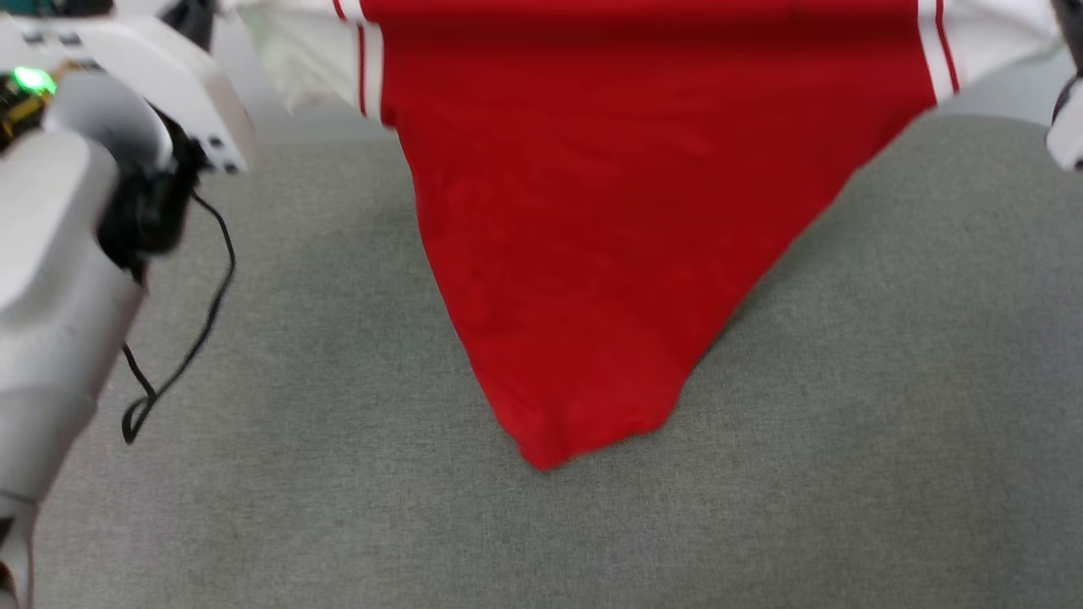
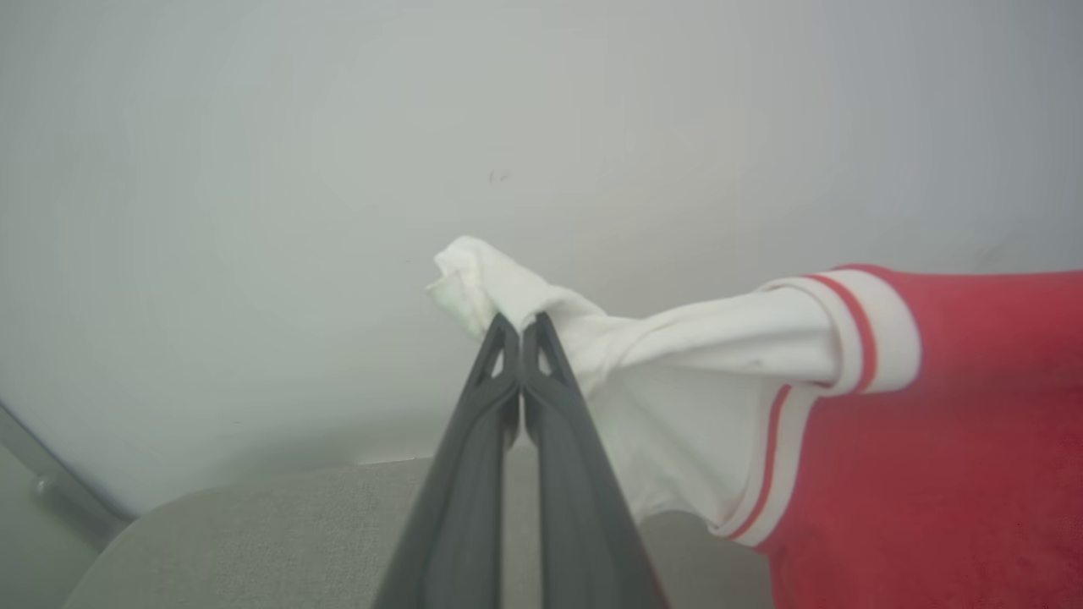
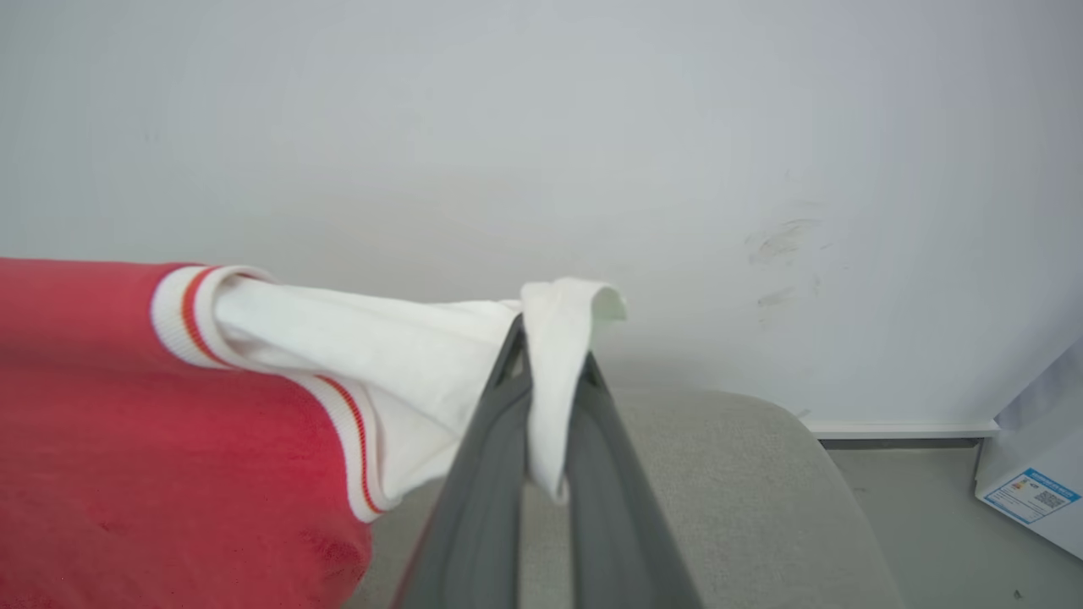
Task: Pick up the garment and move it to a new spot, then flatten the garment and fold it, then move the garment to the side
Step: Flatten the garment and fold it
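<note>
Left wrist view: left fingers [image 2: 461,507] tight on garment [image 2: 931,474] sleeve

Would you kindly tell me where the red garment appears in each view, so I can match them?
Head view: the garment hangs from the top centre, tapering downward to a point.
Left wrist view: garment at right, its white sleeve pinched by the left gripper.
Right wrist view: garment at lower left, its white sleeve pinched by the right gripper.
Shared landmark: the grey cushion below it.
</note>
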### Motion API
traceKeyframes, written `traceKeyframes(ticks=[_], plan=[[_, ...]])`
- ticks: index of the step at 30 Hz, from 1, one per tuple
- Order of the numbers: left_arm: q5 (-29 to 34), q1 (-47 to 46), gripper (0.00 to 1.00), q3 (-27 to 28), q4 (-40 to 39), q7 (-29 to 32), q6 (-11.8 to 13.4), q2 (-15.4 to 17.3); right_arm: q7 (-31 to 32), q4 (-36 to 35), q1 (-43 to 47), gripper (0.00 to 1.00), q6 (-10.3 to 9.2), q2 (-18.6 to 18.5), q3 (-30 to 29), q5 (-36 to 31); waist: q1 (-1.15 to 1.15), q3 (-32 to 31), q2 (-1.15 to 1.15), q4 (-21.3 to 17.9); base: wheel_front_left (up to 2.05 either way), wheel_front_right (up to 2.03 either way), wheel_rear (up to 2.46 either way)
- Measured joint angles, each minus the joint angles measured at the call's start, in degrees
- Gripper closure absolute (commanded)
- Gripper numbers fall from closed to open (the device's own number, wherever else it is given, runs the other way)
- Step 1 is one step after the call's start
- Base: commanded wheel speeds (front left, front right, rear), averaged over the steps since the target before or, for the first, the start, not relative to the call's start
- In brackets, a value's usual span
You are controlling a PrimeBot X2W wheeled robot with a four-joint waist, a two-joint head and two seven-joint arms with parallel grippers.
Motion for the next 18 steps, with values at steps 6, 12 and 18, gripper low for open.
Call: traceKeyframes(ticks=[6, 12, 18], plan=[[3.72, -13.89, 1.00, 1.51, 7.31, -4.38, -1.83, -0.82, -7.45, 5.01, -14.95, 1.00, 0.00, 1.19, 1.24, -1.79, 0.00, 5.83, 0.00, -0.78, 0.00, 0.00, 0.00], [6.47, -25.97, 1.00, 2.97, 10.72, -9.03, -3.00, -1.30, -13.95, 8.48, -27.38, 1.00, 0.00, 1.97, 1.78, -3.32, 0.01, 11.97, 0.00, -1.37, 0.00, 0.00, 0.00], [7.75, -33.86, 1.00, 3.74, 12.54, -10.49, -4.32, -0.82, -16.89, 11.52, -36.35, 1.00, -0.01, 3.02, 3.74, -3.45, 0.01, 17.34, 0.00, -2.18, 0.00, 0.00, 0.00]])
